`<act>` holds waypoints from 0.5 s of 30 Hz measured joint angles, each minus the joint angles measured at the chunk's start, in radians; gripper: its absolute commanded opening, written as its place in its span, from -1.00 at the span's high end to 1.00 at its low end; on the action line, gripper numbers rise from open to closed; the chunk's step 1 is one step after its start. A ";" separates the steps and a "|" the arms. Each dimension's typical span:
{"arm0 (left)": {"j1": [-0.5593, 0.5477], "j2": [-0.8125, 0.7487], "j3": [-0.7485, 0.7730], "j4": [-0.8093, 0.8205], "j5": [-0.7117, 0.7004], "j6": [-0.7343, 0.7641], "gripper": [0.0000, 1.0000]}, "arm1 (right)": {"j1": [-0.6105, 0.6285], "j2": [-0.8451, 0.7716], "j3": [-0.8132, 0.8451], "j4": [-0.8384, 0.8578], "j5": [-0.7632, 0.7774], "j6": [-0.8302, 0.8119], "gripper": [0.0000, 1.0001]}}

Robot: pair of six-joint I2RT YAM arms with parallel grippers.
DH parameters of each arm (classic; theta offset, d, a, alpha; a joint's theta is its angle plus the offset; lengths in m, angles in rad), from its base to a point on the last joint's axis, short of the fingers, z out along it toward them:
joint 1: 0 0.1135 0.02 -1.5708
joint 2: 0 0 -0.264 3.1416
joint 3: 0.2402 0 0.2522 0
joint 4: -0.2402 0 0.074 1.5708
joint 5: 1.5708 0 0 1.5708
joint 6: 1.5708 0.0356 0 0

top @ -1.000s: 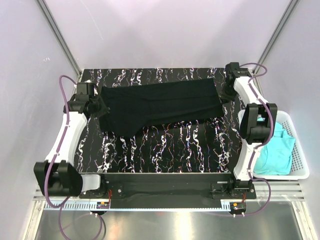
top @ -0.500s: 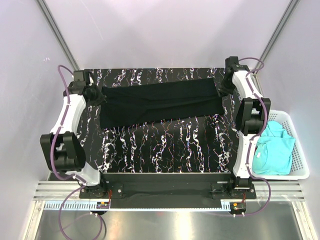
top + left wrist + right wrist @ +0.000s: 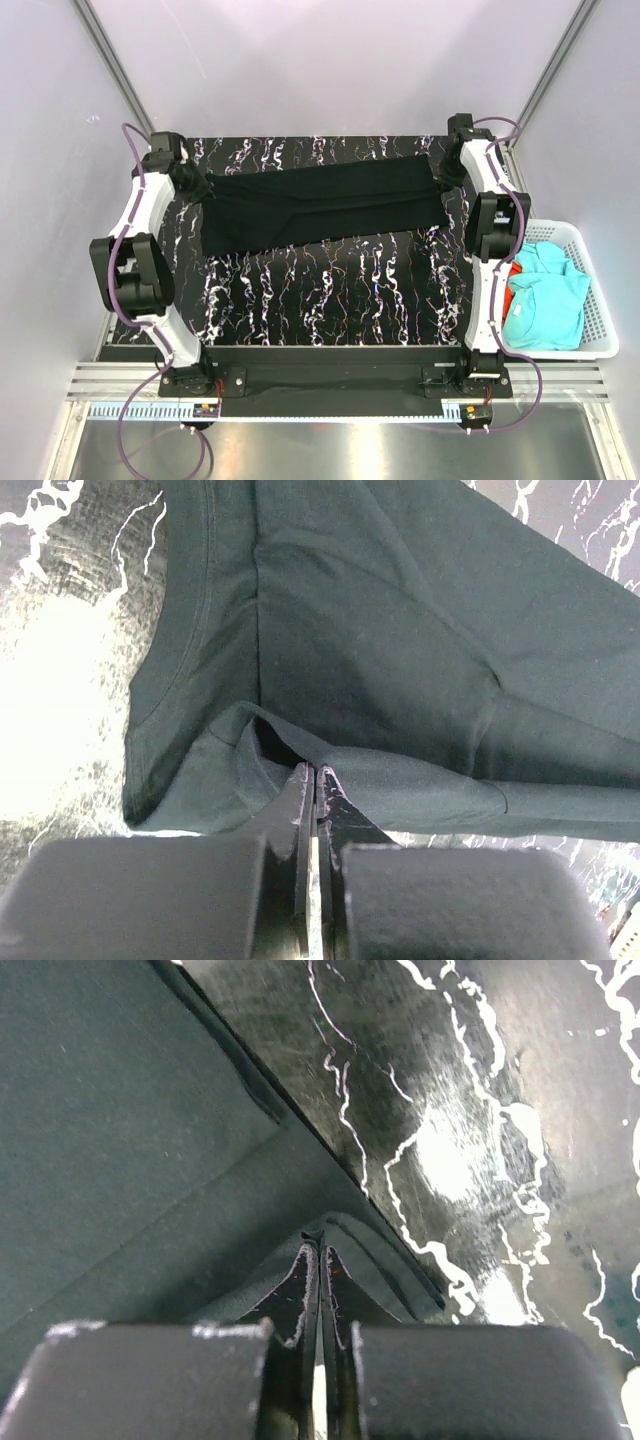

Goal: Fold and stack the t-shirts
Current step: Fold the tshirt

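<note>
A large black t-shirt (image 3: pixel 320 205) lies folded into a long band across the far half of the marbled table (image 3: pixel 330 300). My left gripper (image 3: pixel 197 186) is at its left end, shut on a fold of the black cloth (image 3: pixel 400 630); the closed tips (image 3: pixel 316 772) pinch it near the collar. At the right end my right gripper (image 3: pixel 441 173) is shut on the shirt's edge (image 3: pixel 120 1110), tips (image 3: pixel 320 1248) together with cloth between them. Turquoise t-shirts (image 3: pixel 548 300) lie in the basket, with a sliver of an orange-red one (image 3: pixel 502 300) at their left edge.
The white lattice basket (image 3: pixel 602 325) stands off the table's right side, close to the right arm's upper link (image 3: pixel 495 225). Grey walls and slanted metal frame posts (image 3: pixel 120 80) close in the back and sides. The left arm's elbow (image 3: pixel 130 275) hangs over the table's left edge.
Both grippers have carried the shirt's ends toward the far edge, pulling the black shirt back and straighter. The left arm's elbow has swung up from the near left corner.
</note>
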 measured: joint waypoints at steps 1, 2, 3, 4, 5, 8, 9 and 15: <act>0.002 0.011 0.008 0.000 0.003 0.000 1.00 | 0.000 0.011 0.014 -0.002 -0.002 0.000 1.00; 0.003 0.021 0.014 0.000 0.005 -0.001 1.00 | 0.000 0.020 0.029 -0.006 -0.002 0.000 1.00; 0.005 0.036 0.023 0.001 0.009 -0.001 1.00 | 0.000 0.029 0.043 -0.012 -0.002 0.000 1.00; 0.007 0.050 0.032 0.000 0.012 -0.002 1.00 | 0.000 0.038 0.058 -0.018 -0.003 0.000 1.00; 0.008 0.064 0.042 0.001 0.016 -0.003 1.00 | 0.000 0.047 0.072 -0.024 -0.003 0.000 1.00; 0.010 0.106 0.069 0.003 0.029 -0.008 1.00 | 0.000 0.069 0.110 -0.039 -0.003 0.000 1.00; 0.010 0.117 0.077 0.005 0.033 -0.009 1.00 | 0.000 0.077 0.122 -0.045 -0.003 0.000 1.00; 0.011 0.177 0.114 0.019 0.047 -0.012 1.00 | 0.000 0.116 0.175 -0.063 -0.003 -0.003 0.94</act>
